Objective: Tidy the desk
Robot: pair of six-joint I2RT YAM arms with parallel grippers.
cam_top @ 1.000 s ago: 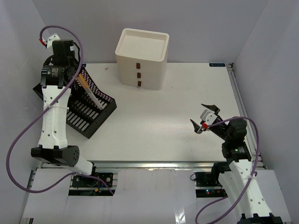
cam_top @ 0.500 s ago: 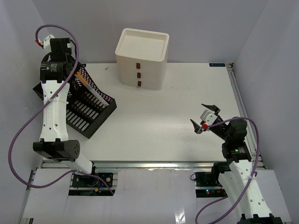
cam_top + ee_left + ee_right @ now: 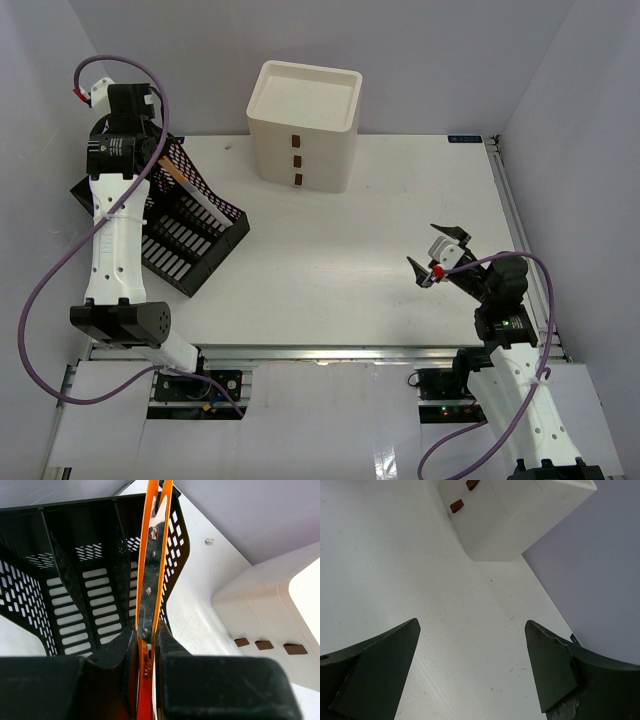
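The counter [image 3: 340,260] fills the middle of the top view, a white slab between white walls, with a metal rail [image 3: 320,350] along its lower edge. A black mesh rack [image 3: 195,235] sits at its upper left, and a white three-drawer box [image 3: 303,120] with brown handles stands at top centre. The left end effector [image 3: 153,157] hangs over the rack, clamped on a thin orange-edged strip [image 3: 152,555] that slants down towards the rack's compartments. I cannot tell whether the strip touches the mesh. The right end effector [image 3: 438,258] hovers at lower right above bare counter, its jaws wide apart and holding nothing.
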